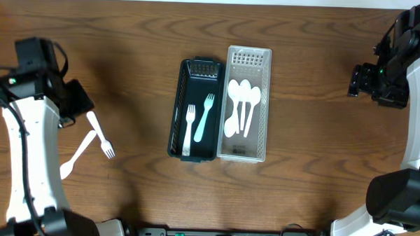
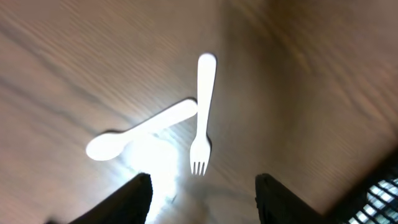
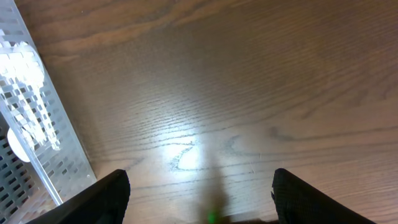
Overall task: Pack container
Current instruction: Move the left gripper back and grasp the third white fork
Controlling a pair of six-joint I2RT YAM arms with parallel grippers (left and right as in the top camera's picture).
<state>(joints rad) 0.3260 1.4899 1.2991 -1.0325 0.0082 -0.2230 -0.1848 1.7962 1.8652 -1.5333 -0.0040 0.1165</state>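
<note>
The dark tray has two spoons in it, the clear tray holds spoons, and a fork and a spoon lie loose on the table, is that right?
Not quite. The overhead view shows two forks in the dark tray, not spoons. The clear tray does hold spoons, and a loose fork and loose spoon lie on the table.

The table (image 1: 129, 31) is brown wood with plain grain, smooth enough to throw a pale glare just ahead of both pincers. Ahead of the left gripper (image 2: 202, 190), the fork (image 2: 202, 112) and spoon (image 2: 143, 130) look like smooth white plastic. Its fingers (image 2: 134, 199) look matt black. Left of the right gripper (image 3: 199, 193), the clear basket (image 3: 43, 155) is glossy perforated plastic. The dark basket (image 1: 177, 110) is perforated plastic too.
</note>
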